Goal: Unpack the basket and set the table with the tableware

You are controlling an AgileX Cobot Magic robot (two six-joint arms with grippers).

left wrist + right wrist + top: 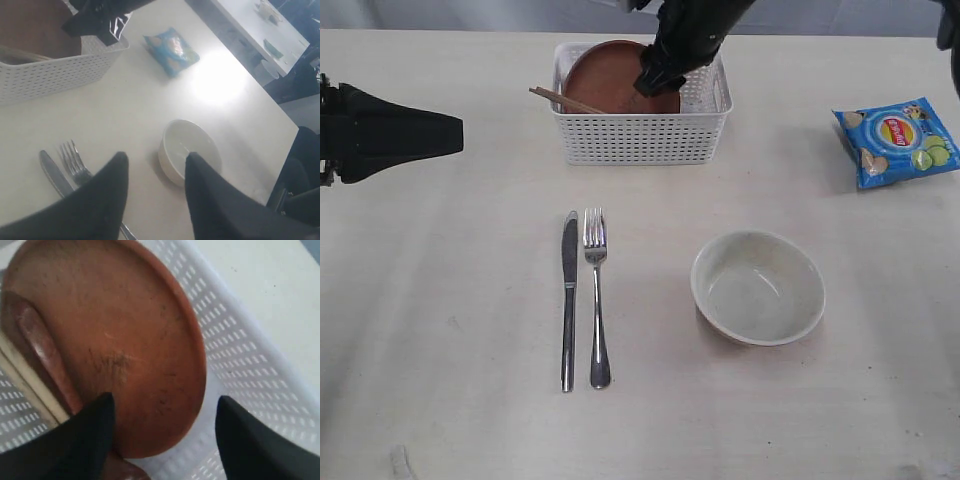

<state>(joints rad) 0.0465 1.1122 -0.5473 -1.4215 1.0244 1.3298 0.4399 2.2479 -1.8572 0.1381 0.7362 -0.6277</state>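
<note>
A white rectangular plastic basket point(640, 140) with lattice sides is sitting near the far edge of the large pale beige table point(440, 320). Bare tabletop is lying open between it and the steel knife point(568, 300) and steel fork point(597, 300), which are laid side by side. A round cream bowl point(760, 290) is standing well apart to their right, and a blue chip bag point(898, 140) is lying near the right edge. Inside the basket, a reddish-brown round plate point(115, 330) is being partly hidden by the wall. A reddish-brown wooden spoon point(45, 350) and pale wooden chopsticks point(25, 385) are lying along one side of the plate. The right gripper point(165, 397) is being held over the plate, jaws partly open and pinching nothing; contact cannot be told. The left gripper point(156, 157) is hovering at the left, jaws parted and empty.
</note>
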